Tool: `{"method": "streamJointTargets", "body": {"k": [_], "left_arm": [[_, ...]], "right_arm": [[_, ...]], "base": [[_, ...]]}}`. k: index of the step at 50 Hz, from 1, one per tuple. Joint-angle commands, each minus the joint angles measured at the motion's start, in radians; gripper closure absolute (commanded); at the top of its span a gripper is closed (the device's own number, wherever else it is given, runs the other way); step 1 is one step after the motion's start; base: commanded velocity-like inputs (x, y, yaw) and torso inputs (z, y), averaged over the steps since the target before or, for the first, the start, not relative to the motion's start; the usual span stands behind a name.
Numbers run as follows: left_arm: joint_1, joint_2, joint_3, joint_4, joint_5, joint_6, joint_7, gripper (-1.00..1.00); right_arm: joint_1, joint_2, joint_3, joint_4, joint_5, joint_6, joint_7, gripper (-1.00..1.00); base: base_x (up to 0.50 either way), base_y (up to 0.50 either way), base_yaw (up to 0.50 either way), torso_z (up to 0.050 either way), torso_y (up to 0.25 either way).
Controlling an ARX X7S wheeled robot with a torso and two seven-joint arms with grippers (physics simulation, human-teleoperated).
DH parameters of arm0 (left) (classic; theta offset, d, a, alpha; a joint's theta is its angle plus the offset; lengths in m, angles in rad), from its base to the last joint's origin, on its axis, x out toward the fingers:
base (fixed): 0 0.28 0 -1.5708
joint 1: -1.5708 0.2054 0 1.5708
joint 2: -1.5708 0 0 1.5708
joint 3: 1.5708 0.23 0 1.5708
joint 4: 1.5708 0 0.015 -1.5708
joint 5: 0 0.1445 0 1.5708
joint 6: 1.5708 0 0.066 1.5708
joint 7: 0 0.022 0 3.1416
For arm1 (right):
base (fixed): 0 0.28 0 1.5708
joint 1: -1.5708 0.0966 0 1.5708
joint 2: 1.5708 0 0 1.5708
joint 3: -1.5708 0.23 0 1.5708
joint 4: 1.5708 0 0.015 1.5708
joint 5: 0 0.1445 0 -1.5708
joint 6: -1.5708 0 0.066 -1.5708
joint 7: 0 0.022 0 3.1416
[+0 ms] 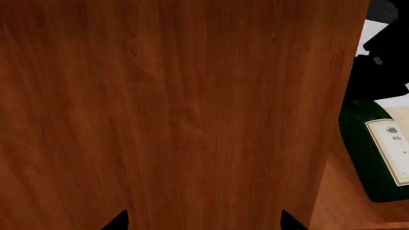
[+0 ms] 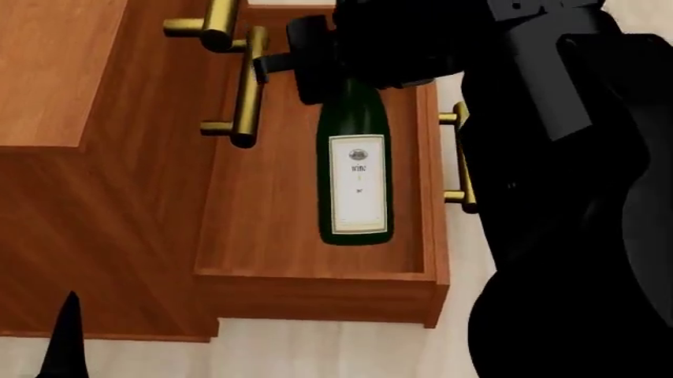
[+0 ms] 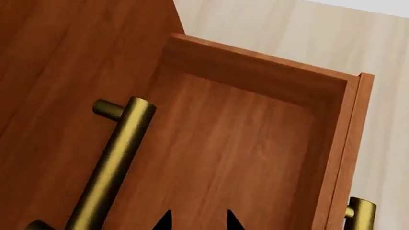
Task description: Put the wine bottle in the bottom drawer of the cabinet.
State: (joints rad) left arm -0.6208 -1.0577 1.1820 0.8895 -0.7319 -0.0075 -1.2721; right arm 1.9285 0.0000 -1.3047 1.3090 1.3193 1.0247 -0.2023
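The cabinet (image 2: 94,197) fills most of the head view, reddish-brown wood grain, seen from above and in front. Its bottom drawer (image 2: 315,276) stands pulled well out over the pale floor (image 2: 315,350), box interior exposed — open so the load can go in from above. The right arm (image 2: 568,181) reaches across the drawer front. The wine bottle (image 2: 355,165), dark green glass, hangs over or inside the open drawer with its base toward the near wall, neck end held up at the right claw (image 2: 315,63); whether the glass already touches the drawer floor I cannot tell. The right claw appears clenched on the bottle's neck, judged from the head view only — the right wrist view shows just two fingertips close together at the frame edge. The left claw (image 1: 203,221) hovers near the cabinet's side panel, its tips spread apart and holding nothing. Brass bar handles of the upper drawers (image 2: 247,90) jut above the bottle. White label (image 2: 358,185): small emblem and a few printed lines, too blurred to read.
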Motion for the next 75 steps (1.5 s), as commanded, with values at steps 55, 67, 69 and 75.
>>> {"method": "streamJointTargets", "body": {"k": [55, 67, 69, 75], "left_arm": [[0.027, -0.001, -0.012, -0.015, 0.011, 0.022, 0.013, -1.0], [0.028, -0.001, -0.015, -0.008, 0.022, 0.019, 0.009, -1.0], [0.027, -0.002, -0.017, -0.005, 0.02, 0.018, 0.008, -1.0], [0.033, -0.004, -0.019, -0.008, 0.026, 0.029, 0.012, -1.0]], "right_arm": [[-0.038, 0.0, -0.235, -0.001, 0.183, -0.031, 0.018, -1.0], [-0.022, 0.0, 0.068, 0.0, -0.138, 0.033, 0.023, -1.0], [-0.018, 0.0, 0.109, 0.0, -0.197, 0.043, 0.007, -1.0], [0.011, 0.0, 0.225, 0.0, -0.318, 0.063, -0.019, -1.0]], "base": [[0.0, 0.0, 0.0, 0.0, -0.033], [0.0, 0.0, 0.0, 0.0, 0.0], [0.0, 0.0, 0.0, 0.0, 0.0], [0.0, 0.0, 0.0, 0.0, 0.0]]}}
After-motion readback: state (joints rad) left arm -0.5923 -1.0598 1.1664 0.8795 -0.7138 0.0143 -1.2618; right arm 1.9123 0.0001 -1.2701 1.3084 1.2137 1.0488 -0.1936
